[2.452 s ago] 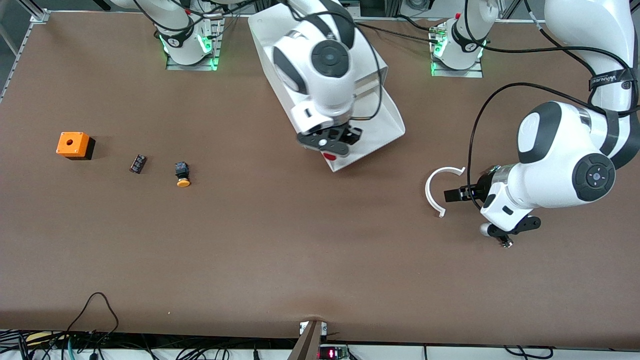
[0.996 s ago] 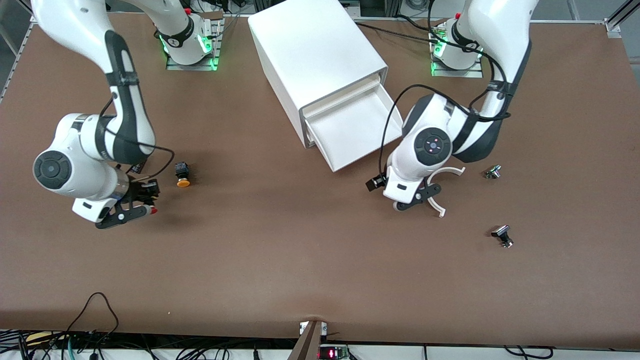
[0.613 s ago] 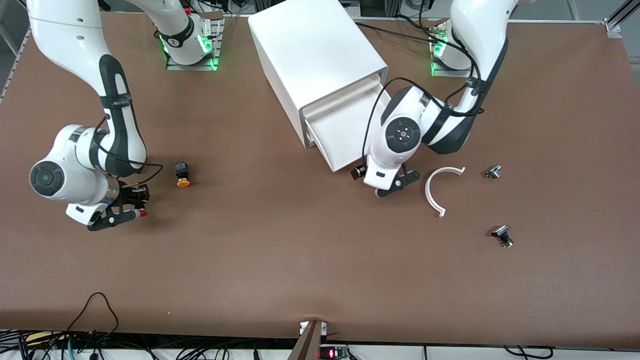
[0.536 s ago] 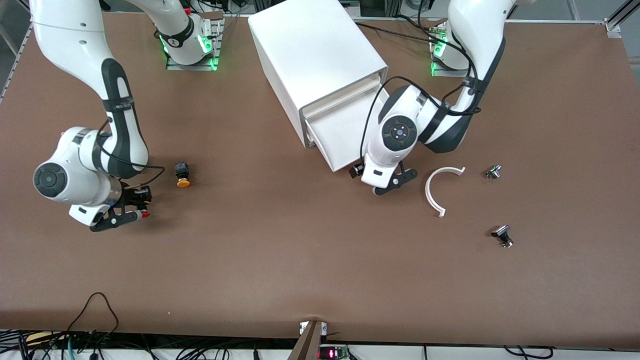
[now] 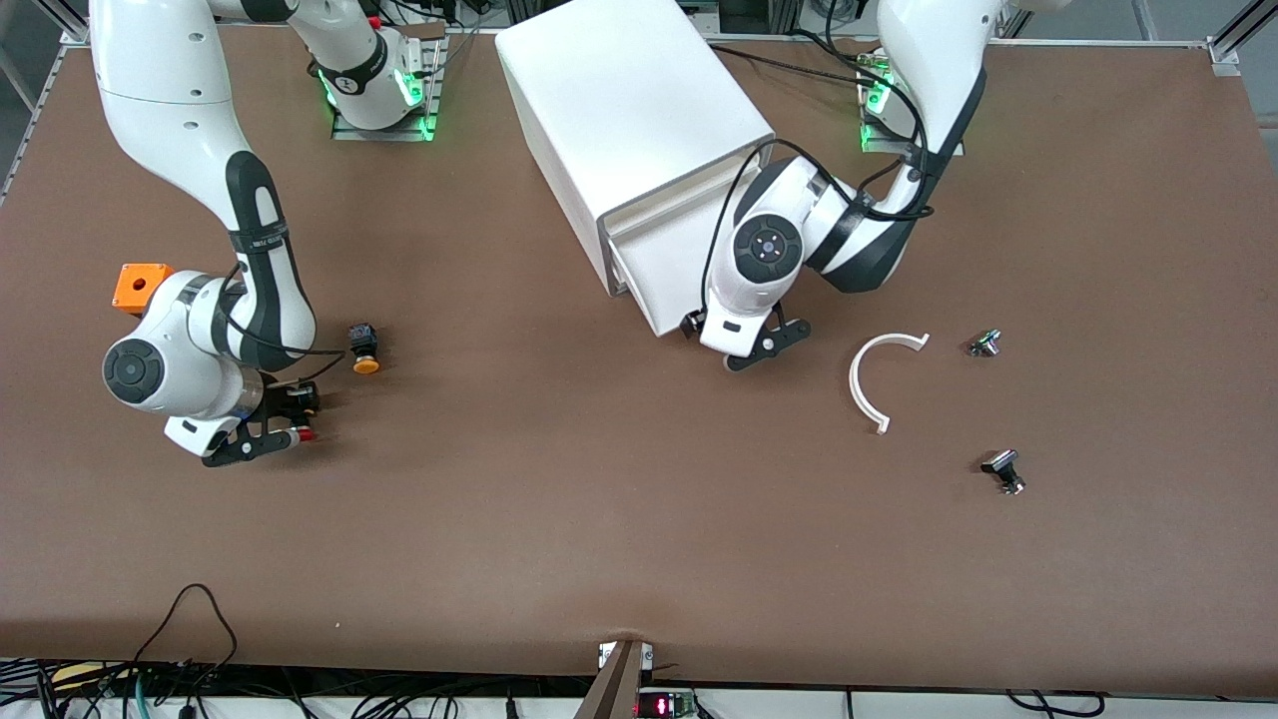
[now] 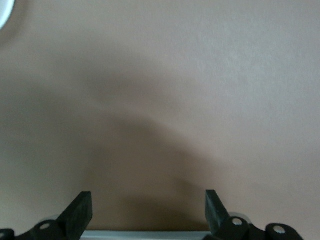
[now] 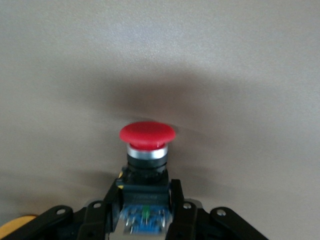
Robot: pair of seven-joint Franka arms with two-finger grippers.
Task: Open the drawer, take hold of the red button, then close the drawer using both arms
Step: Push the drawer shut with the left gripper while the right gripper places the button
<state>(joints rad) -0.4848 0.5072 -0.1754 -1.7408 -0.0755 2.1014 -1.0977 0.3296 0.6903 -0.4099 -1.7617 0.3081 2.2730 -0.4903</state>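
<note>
The white cabinet (image 5: 629,110) has its lowest drawer (image 5: 659,270) standing partly out. My left gripper (image 5: 691,324) is down at the drawer's front edge, open, and its wrist view shows the left gripper (image 6: 148,200) with only bare table between the fingers. My right gripper (image 5: 290,417) is low over the table toward the right arm's end, shut on the button (image 5: 306,434). In the right wrist view the right gripper (image 7: 145,192) clamps the button's (image 7: 147,134) black-and-blue body, with the red cap sticking out past the fingertips.
A yellow-capped button (image 5: 365,352) lies beside my right gripper, and an orange box (image 5: 138,285) sits farther toward the right arm's end. A white curved piece (image 5: 865,405) and two small metal parts (image 5: 985,343) (image 5: 1003,471) lie toward the left arm's end.
The left gripper has swung in from beside the curved piece to the drawer's front, and the drawer has slid in a little. The right gripper has moved far away from the cabinet and down, still carrying the red button.
</note>
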